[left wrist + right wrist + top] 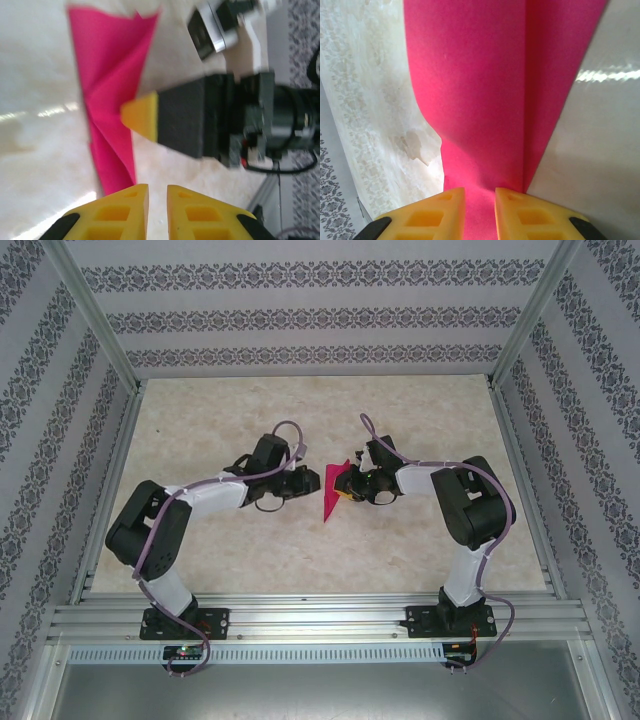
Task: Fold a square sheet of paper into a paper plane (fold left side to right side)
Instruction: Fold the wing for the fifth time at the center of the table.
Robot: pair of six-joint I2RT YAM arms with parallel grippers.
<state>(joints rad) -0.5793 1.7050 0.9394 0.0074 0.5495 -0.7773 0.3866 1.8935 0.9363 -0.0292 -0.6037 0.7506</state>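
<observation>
Lying at the middle of the beige marble-patterned tabletop [200, 430]: a narrow, pointed paper plane of bright magenta-pink paper [331, 492], part-folded. Point toward the near edge, wider end toward the far side. Creased lengthwise, as seen from the left wrist [107, 75]; from the right wrist, a curved wall of pink rising beside a flat strip [485, 100].

To its right and touching it: the black right gripper with yellow fingertips [353, 483], part-open at the paper plane's right side. From its own wrist camera [480, 207], pink sheet running straight into the narrow slot between the two yellow pads. From the left wrist, one yellow fingertip [141, 116] set against the fold.

To its left, just beside it: the left gripper [303, 483], pointing right. From its own camera [157, 210], yellow fingers only a slit apart, bare tabletop showing in the slit, nothing held. Plane's near point just beside one finger; contact impossible to tell.

Both arms bent inward from bases on the grey aluminium rail [320, 612] along the near edge.
</observation>
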